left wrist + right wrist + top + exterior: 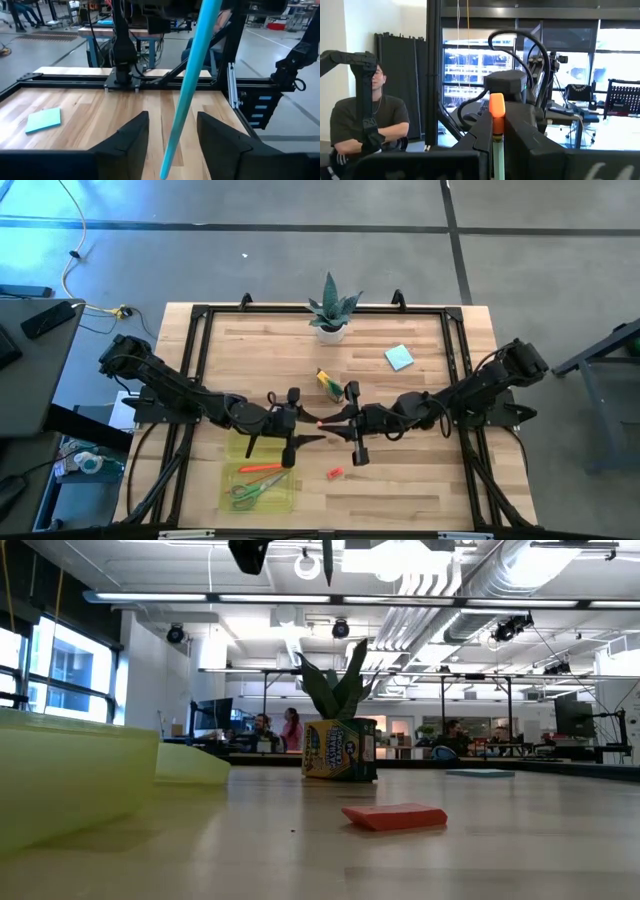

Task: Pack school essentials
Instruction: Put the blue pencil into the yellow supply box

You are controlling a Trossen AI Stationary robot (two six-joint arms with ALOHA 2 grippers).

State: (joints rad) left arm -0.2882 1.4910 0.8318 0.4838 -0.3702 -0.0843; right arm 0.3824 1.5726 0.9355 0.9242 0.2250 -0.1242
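My right gripper (pixel 332 421) is shut on a teal pencil with an orange eraser cap (pixel 496 111), above the table's middle. My left gripper (pixel 312 438) is open just left of it. Its fingers stand on either side of the pencil's shaft (pixel 189 85) without touching. The pencil's lower end (pixel 327 562) hangs high above the table. The crayon box (pixel 328 383) stands on its base before the plant. A red eraser (pixel 334 473) and a light blue note pad (pixel 399 358) lie flat. Green-handled scissors (pixel 245 492) and an orange pencil (pixel 260 468) lie in the yellow-green case (pixel 285 498). My right gripper pinches the pencil between its two fingers just below the orange eraser cap (pixel 496 135). The fingers come level from the table's right and lie across the shaft. The pencil is lifted clear and hangs roughly upright below the hold, cap upward.
The spiky plant in its white pot (pixel 330 315) stands at the far edge's middle. A black frame (pixel 200 340) rims the tabletop. Bare wood lies right of the eraser, near the front edge. People sit in the room beyond the table.
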